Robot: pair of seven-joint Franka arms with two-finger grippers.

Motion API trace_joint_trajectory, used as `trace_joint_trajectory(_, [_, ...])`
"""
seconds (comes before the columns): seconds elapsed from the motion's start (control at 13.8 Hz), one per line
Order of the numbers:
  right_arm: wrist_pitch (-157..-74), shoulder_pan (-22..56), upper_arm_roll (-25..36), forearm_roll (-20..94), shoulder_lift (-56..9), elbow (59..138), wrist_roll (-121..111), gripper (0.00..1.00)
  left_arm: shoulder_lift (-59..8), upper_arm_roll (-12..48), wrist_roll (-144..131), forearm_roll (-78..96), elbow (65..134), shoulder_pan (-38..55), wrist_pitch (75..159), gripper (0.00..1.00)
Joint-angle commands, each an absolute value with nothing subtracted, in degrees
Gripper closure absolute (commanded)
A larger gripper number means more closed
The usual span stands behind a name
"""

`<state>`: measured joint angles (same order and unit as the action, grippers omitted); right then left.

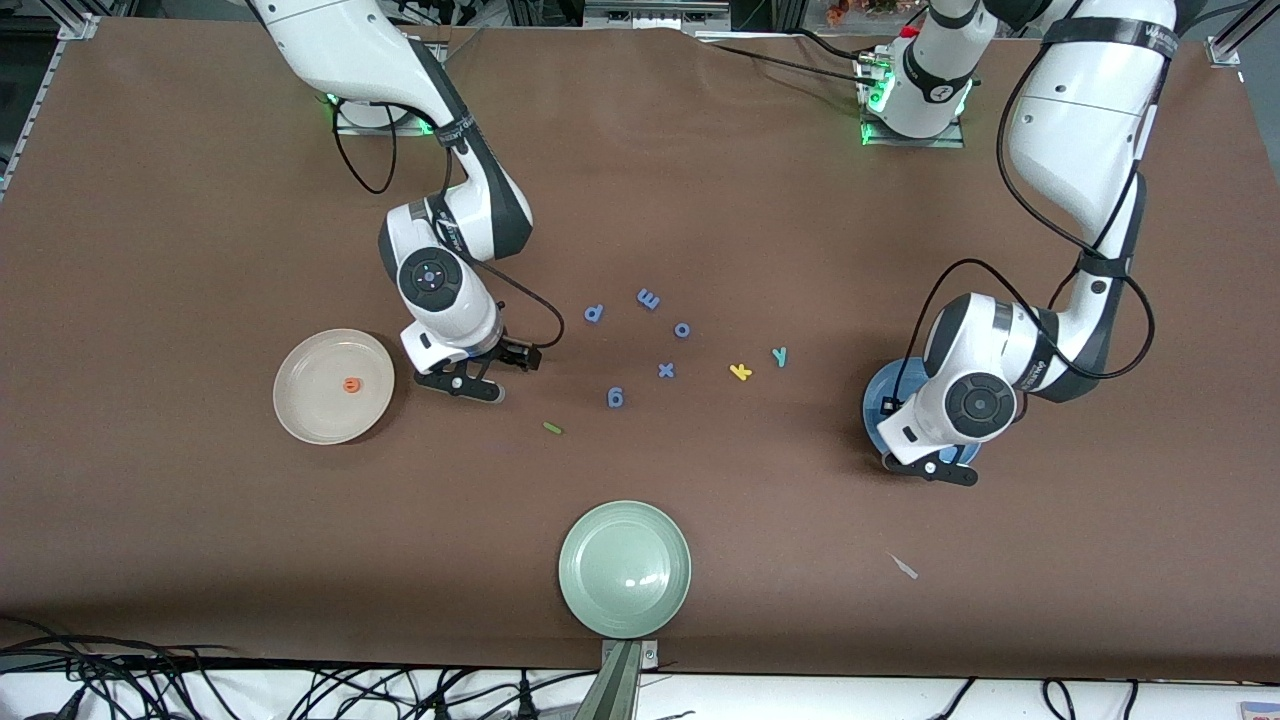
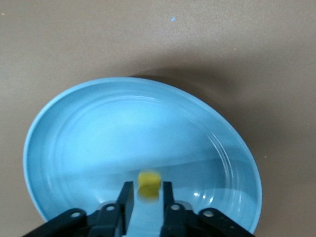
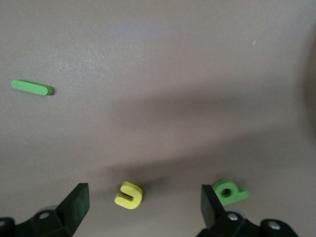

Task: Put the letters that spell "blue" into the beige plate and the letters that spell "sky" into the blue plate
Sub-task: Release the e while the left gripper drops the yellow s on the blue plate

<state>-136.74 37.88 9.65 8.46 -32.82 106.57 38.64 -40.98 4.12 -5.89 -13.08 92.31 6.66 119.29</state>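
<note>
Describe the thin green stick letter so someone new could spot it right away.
Start at the pale green ceramic plate nearest the front camera. Farther from that camera, toward the blue-purple foam g, lies the thin green foam stick letter alone on the brown table. It is a plain straight bar without curves.

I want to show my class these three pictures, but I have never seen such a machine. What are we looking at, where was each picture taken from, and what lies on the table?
Two white robot arms work at a brown table. One picture looks down from across the table; the others come from cameras on each wrist.

The left gripper hangs over the blue plate with a yellow letter between its fingers. The right gripper is open over the yellow u and green b, beside the beige plate, which holds the orange e.

On the table lie the green l, yellow k, teal y, some blue-purple letters and a pale green plate.
</note>
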Motion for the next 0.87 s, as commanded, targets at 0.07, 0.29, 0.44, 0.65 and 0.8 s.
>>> trace_joint_trajectory(0.07, [-139.7,37.9,7.9,10.5,-33.8,106.8,45.3,0.00,-34.5,7.3,-6.3,-13.7,92.6,7.6,114.5,0.00])
trace_joint_trajectory(0.29, [-139.7,37.8,7.9,15.5,-34.2,106.8,47.0,0.00,-31.3,11.8,-15.0,-10.8,92.0,7.6,109.7,0.00])
trace_joint_trajectory(0.44, [-139.7,37.7,7.9,16.5,-34.7,106.8,48.4,0.00,-31.9,14.4,-26.9,-6.6,92.3,8.2,109.7,0.00])
trace_joint_trajectory(0.65, [-139.7,37.7,7.9,16.5,-35.5,107.0,49.3,0.01,-34.8,15.1,-44.8,-5.9,92.0,13.1,113.5,0.00])
trace_joint_trajectory(0.8, [-139.7,37.8,7.9,16.4,-35.9,107.4,49.3,0.08,-37.5,15.1,-56.3,-5.9,92.7,15.9,118.9,0.00])
